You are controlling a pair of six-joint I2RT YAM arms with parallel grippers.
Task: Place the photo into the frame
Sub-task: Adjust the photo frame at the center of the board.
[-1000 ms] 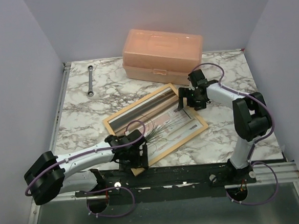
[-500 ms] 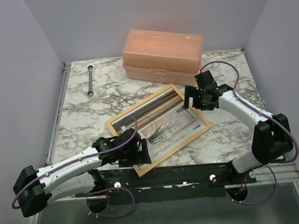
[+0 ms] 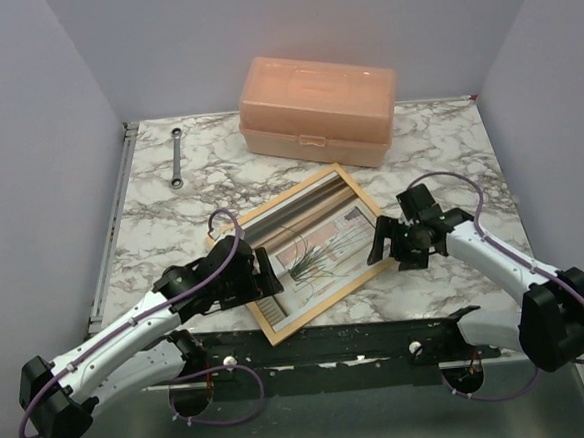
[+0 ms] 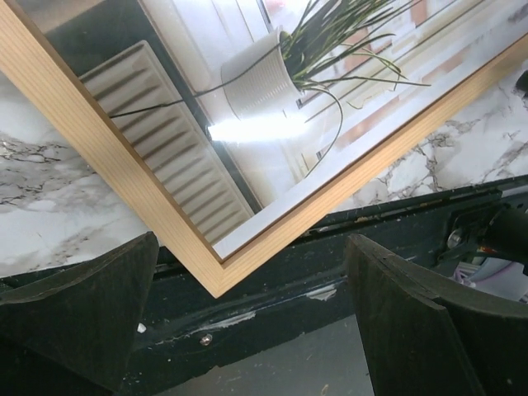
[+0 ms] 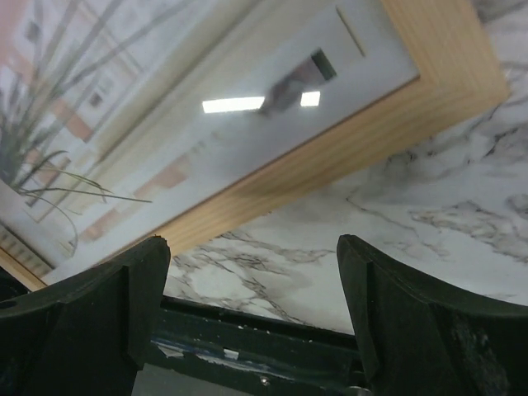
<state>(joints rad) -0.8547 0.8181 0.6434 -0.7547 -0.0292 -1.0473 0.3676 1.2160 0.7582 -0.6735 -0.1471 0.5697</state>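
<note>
Top view first: the frame (image 3: 341,180) lies flat on the marble table (image 3: 151,214), dead centre, slanting from lower left to upper right. The photo (image 3: 319,252) sits inside the light-wood moulding, plant side up, spindly leaves fanning across the middle.

Left gripper (image 3: 261,281) is at the frame's lower-left end, raised well above it. In its wrist view the left gripper (image 4: 247,330) has its fingers (image 4: 82,313) spread wide with nothing between them. The frame's near corner (image 4: 216,285) pokes out over the dark rail at the table edge, and the photo (image 4: 272,74) shows its white ribbed pot.

Over on the right side, the right gripper (image 3: 384,245) hangs just beside the frame's right-hand corner. Its wrist view shows the right gripper (image 5: 252,305) also spread, fingers (image 5: 421,322) wide apart and gripping nothing, with the frame (image 5: 346,140) and photo (image 5: 165,124) beyond, and bare marble below.

At upper centre stands the peach plastic box (image 3: 319,107), lid down; what is inside cannot be seen. A wrench (image 3: 176,157) lies alone at upper left.
</note>
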